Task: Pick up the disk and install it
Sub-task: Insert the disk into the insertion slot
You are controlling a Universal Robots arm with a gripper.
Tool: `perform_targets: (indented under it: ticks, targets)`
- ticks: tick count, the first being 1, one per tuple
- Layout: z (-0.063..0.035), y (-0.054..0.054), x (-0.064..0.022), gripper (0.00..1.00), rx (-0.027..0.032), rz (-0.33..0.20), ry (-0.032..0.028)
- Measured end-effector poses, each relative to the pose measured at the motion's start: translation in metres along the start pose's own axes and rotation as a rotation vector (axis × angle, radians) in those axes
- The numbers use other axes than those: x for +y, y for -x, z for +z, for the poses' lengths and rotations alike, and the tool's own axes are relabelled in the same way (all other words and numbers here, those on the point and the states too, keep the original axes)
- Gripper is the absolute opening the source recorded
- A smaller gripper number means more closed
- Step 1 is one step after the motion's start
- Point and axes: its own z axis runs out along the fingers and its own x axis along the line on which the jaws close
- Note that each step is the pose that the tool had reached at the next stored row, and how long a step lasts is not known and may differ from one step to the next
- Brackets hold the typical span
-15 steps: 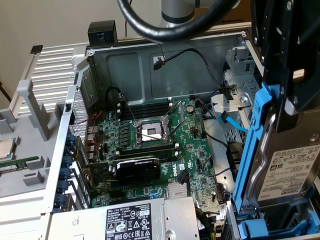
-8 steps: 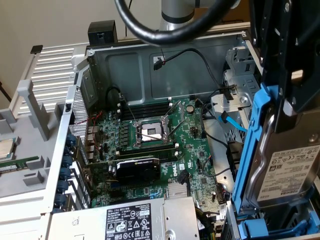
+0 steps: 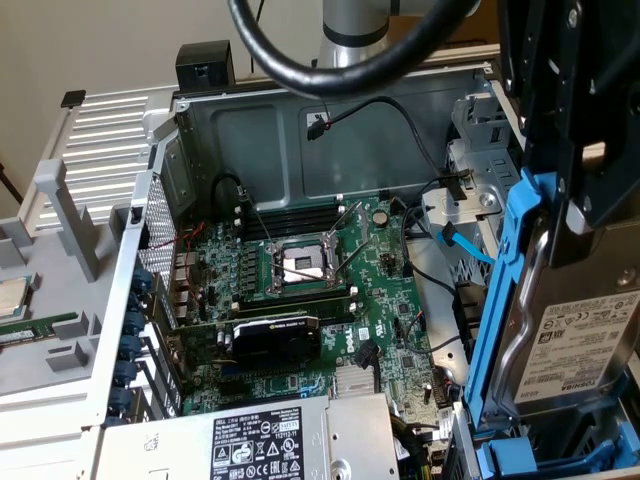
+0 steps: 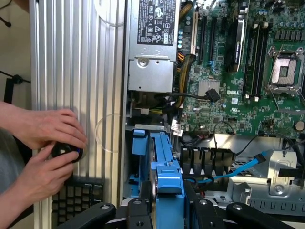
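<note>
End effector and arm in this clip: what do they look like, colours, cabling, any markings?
The end effector is matte black, built of linkage bars with round pivot screws. The arm is a smooth silver-grey tube. A thick black cable loops past it. I see no markings.
</note>
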Motion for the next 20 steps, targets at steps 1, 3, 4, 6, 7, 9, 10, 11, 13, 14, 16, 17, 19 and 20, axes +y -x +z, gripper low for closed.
perform_targets:
  ticks: [1, 3, 4, 6, 7, 9, 10, 11, 13, 14, 16, 17, 19, 20]
  targets:
    - [0.0000, 0.0000, 0.0000, 0.36, -0.0002, 0.000, 0.0000]
    - [-0.0004, -0.0001, 0.0000, 0.36, 0.0000, 0.000, 0.0001]
    - [-0.0009, -0.0001, -0.0001, 0.36, 0.0001, 0.000, -0.0002]
    - [-0.0028, -0.0002, -0.0003, 0.36, -0.0001, 0.000, -0.0013]
    - [-0.0044, -0.0002, -0.0005, 0.36, 0.0000, 0.000, -0.0021]
    - [-0.0071, -0.0003, -0.0008, 0.36, 0.0002, 0.000, -0.0039]
    - [-0.0077, -0.0003, -0.0008, 0.36, 0.0004, 0.000, -0.0053]
    - [-0.0080, -0.0003, -0.0005, 0.36, 0.0004, 0.000, -0.0074]
    - [-0.0082, -0.0003, -0.0005, 0.36, -0.0004, 0.001, -0.0117]
    - [-0.0082, -0.0003, -0.0004, 0.36, -0.0014, 0.001, -0.0132]
    - [-0.0081, -0.0004, -0.0003, 0.36, -0.0032, 0.001, -0.0148]
    - [-0.0080, -0.0006, -0.0002, 0.36, -0.0040, 0.001, -0.0151]
    - [-0.0081, -0.0011, -0.0001, 0.36, -0.0055, 0.001, -0.0154]
    - [-0.0081, -0.0014, -0.0001, 0.36, -0.0064, 0.002, -0.0154]
